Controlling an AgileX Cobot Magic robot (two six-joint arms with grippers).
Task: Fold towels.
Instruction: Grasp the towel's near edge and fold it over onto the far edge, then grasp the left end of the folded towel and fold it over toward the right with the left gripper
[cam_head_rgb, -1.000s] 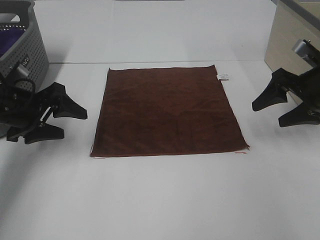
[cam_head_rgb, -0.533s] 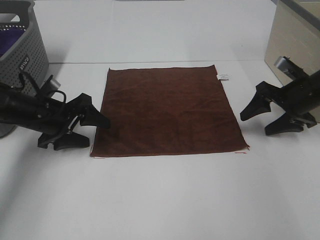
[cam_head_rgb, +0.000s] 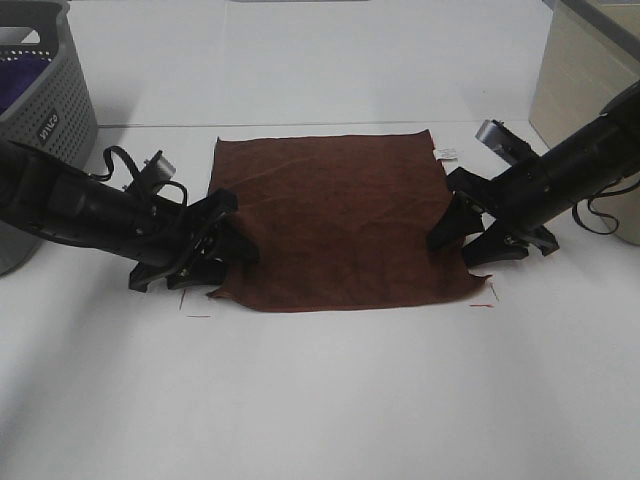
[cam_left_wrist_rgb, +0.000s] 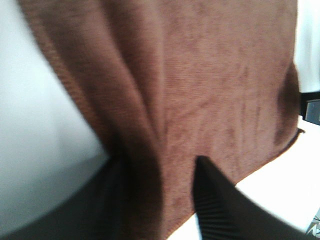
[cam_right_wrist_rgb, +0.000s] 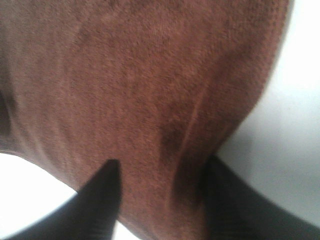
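The dark reddish-brown towel (cam_head_rgb: 335, 215) lies flat on the white table, its small white tag (cam_head_rgb: 446, 153) at the far right corner. My left gripper (cam_head_rgb: 232, 248) is at the towel's near left corner, jaws apart, with a ridge of cloth bunched between its fingers; the left wrist view shows the towel (cam_left_wrist_rgb: 200, 75) filling much of the frame and a finger (cam_left_wrist_rgb: 215, 210) resting on it. My right gripper (cam_head_rgb: 457, 238) is at the near right corner, jaws apart over the towel's edge. In the right wrist view the towel (cam_right_wrist_rgb: 140, 75) lies across much of the frame.
A grey perforated basket (cam_head_rgb: 60, 110) holding a purple cloth (cam_head_rgb: 18, 80) stands at the far left. A beige box (cam_head_rgb: 580, 80) stands at the far right. Small red marks (cam_head_rgb: 195, 317) on the table show where the towel's near corners lay.
Both arms have moved inward from the sides onto the towel's near corners. The near left corner has been pushed in and rumpled, baring the red mark. The right near edge has shifted inward a little.
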